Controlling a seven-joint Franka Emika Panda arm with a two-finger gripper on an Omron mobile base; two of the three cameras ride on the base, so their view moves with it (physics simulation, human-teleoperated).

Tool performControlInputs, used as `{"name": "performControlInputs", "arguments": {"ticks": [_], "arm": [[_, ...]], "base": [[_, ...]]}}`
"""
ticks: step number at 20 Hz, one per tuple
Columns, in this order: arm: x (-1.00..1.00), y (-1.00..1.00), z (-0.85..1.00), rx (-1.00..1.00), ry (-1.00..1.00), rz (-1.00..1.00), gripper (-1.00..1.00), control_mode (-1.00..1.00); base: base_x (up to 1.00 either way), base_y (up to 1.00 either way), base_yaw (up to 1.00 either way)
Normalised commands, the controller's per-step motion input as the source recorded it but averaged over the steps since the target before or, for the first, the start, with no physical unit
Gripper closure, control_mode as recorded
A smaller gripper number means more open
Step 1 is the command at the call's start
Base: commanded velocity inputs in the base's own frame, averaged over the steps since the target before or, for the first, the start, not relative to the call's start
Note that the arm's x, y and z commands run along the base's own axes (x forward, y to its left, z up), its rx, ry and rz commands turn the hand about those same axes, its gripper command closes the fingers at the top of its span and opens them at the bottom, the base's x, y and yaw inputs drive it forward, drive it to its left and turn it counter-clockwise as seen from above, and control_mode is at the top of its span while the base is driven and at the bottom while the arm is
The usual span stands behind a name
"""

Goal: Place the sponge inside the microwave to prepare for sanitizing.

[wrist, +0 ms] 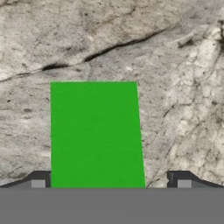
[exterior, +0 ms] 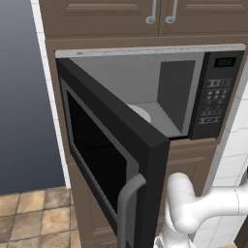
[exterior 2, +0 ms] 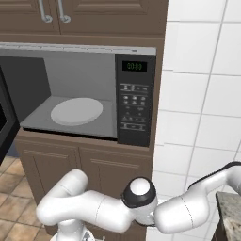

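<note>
My jaws stand open astride the flat bright-green rectangular sponge (wrist: 96, 135) on the mottled grey stone counter (wrist: 175, 87); I should descend squarely, then close evenly.

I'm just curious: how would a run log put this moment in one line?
gripper: open, straddling sponge | sponge: on stone counter | microwave: door open
</note>
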Motion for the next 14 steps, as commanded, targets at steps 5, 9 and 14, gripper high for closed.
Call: {"name": "performControlInputs", "arguments": {"ticks": [5, 9, 14], "arm": [[0.0, 0.03, -0.21, 0.09, -0.02, 0.0, -1.0, -1.0], [0.0, 0.08, -0.14, 0.06, -0.11, 0.0, 1.0, -1.0], [0.0, 0.08, -0.1, 0.05, -0.15, 0.0, 1.0, -1.0]], "base": [[0.0, 0.0, 0.0], [0.0, 0.0, 0.0], [0.0, 0.0, 0.0]]}}
